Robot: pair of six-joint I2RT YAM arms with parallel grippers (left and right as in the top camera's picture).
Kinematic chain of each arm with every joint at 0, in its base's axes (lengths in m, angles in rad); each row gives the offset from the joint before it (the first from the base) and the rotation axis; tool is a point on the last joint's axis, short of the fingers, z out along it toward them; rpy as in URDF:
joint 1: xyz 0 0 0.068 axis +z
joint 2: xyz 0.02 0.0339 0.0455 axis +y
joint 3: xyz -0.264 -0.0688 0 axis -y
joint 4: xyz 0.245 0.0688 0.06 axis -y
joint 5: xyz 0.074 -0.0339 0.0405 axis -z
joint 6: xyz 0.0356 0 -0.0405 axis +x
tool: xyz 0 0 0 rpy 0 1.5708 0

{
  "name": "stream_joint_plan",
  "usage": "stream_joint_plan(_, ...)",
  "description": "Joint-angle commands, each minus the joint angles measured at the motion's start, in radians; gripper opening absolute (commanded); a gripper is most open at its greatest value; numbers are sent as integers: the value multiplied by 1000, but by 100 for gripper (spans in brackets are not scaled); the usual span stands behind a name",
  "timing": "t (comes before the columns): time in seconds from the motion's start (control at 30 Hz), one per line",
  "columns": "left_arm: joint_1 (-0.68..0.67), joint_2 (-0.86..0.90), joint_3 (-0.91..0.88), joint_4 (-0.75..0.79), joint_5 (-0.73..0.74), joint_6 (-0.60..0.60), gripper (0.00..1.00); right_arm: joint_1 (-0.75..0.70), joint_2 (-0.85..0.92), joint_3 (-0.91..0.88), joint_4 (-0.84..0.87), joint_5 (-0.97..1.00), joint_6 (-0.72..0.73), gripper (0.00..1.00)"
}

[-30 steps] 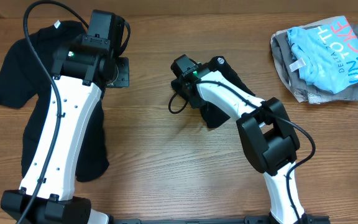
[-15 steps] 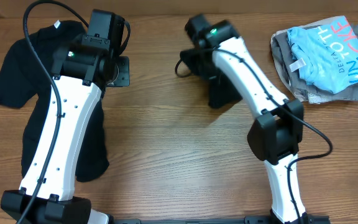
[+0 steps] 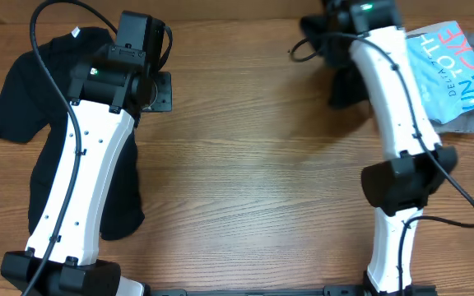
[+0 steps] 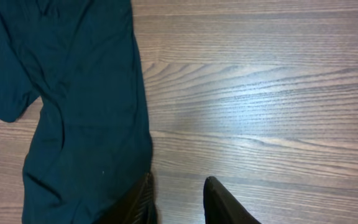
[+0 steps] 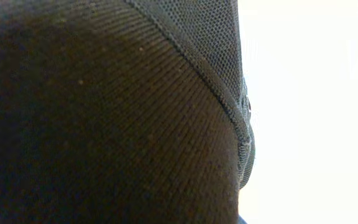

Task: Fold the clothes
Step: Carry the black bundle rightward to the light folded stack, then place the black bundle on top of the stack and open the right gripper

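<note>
Right gripper (image 3: 323, 41), clamped on a bunched black shirt (image 3: 344, 86), holds it at 1 o'clock beside the folded pile (image 3: 447, 74), presumably for stacking. Left gripper (image 4: 180, 199), fingers apart and empty, hovers beside the spread black shirt (image 3: 31, 90) at 10 o'clock on the worktop (image 3: 237, 181).

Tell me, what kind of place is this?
Probably a robot lab for practising laundry folding: two robot arms at a wooden table, a spread black shirt, a held black shirt, and folded clothes piled aside.
</note>
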Motion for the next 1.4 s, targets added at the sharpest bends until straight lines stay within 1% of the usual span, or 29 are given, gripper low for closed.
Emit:
stream_joint_plan(0.0, 6, 7, 6, 9, 7, 18, 31, -57, -96, 122, 18, 151, -39, 4)
stream_joint_plan(0.1, 6, 7, 6, 10, 7, 18, 31, -119, -96, 151, 81, 157, -113, 4)
stream_joint_plan(0.13, 6, 7, 6, 11, 8, 18, 31, -155, -93, 147, 142, 157, -189, 4)
stream_joint_plan(0.23, 6, 7, 6, 31, 40, 14, 29, -238, -80, 129, 260, 145, -301, 4)
stream_joint_plan(0.33, 6, 7, 6, 47, 53, 14, 29, -327, -71, 115, 326, 90, -337, 4)
stream_joint_plan(0.4, 6, 7, 6, 57, 54, 2, 29, -394, -63, 114, 343, 3, -367, 4)
stream_joint_plan(0.43, 6, 7, 6, 68, 58, -8, 29, -451, -53, 114, 346, -113, -409, 4)
stream_joint_plan(0.47, 6, 7, 6, 76, 63, -16, 29, -487, -43, 114, 344, -181, -432, 4)
stream_joint_plan(0.6, 5, 7, 6, 94, 67, -27, 28, -572, 7, 114, 352, -282, -480, 4)
stream_joint_plan(0.87, 5, 7, 6, 114, 68, -54, 28, -583, 91, 105, 327, -283, -555, 4)
stream_joint_plan(1.0, 5, 7, 6, 127, 67, -54, 28, -584, 97, 42, 331, -272, -592, 4)
stream_joint_plan(1.17, 5, 7, 6, 138, 67, -54, 28, -576, 97, -15, 305, -338, -607, 4)
stream_joint_plan(1.27, 5, 7, 6, 144, 67, -53, 29, -545, 97, -31, 238, -377, -607, 15)
stream_joint_plan(1.3, 5, 7, 6, 144, 67, -53, 29, -535, 97, -30, 223, -396, -606, 24)
stream_joint_plan(1.37, 5, 7, 6, 143, 67, -53, 29, -504, 97, -30, 196, -494, -605, 51)
